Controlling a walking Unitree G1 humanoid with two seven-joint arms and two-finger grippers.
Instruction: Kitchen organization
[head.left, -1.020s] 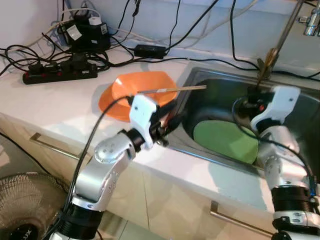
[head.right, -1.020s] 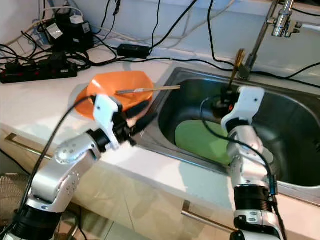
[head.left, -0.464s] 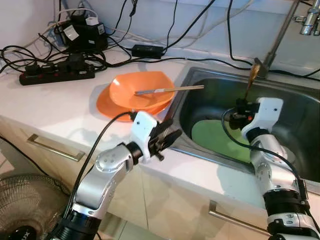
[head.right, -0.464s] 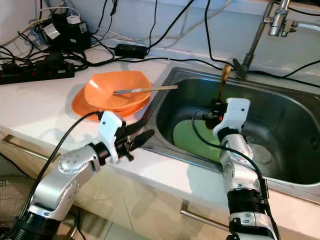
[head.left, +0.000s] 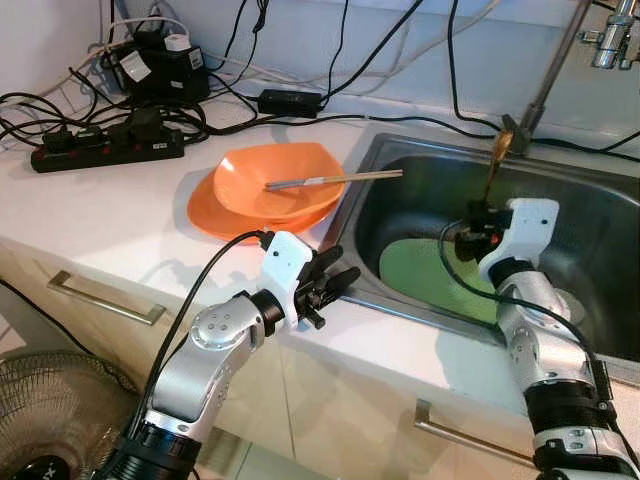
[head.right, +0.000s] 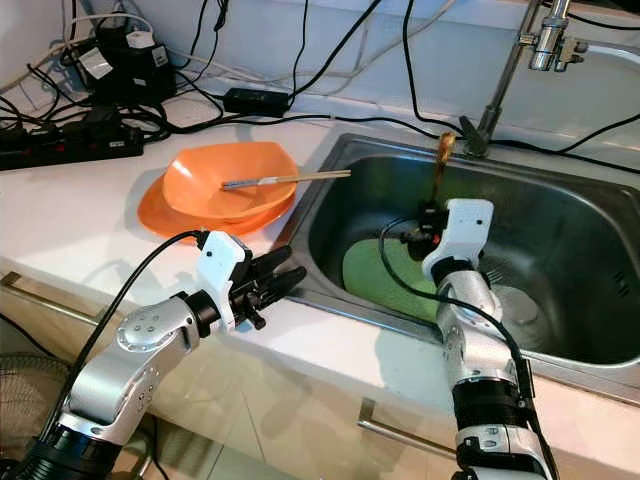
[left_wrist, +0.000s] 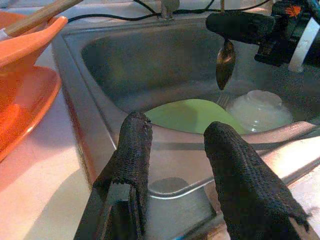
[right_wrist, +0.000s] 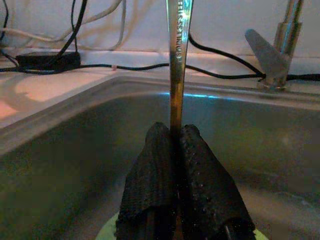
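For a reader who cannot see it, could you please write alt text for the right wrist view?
The right gripper is shut on the handle of a metal spoon, which stands upright between its two black fingers above the steel sink. Behind run the counter edge, black cables and the base of the tap.

No legible text on anything but the spoon handle.

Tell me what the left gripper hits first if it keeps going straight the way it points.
Probably the near rim of the sink: the open left gripper hovers at it, aimed across the basin. If it clears the rim, the green plate comes next.
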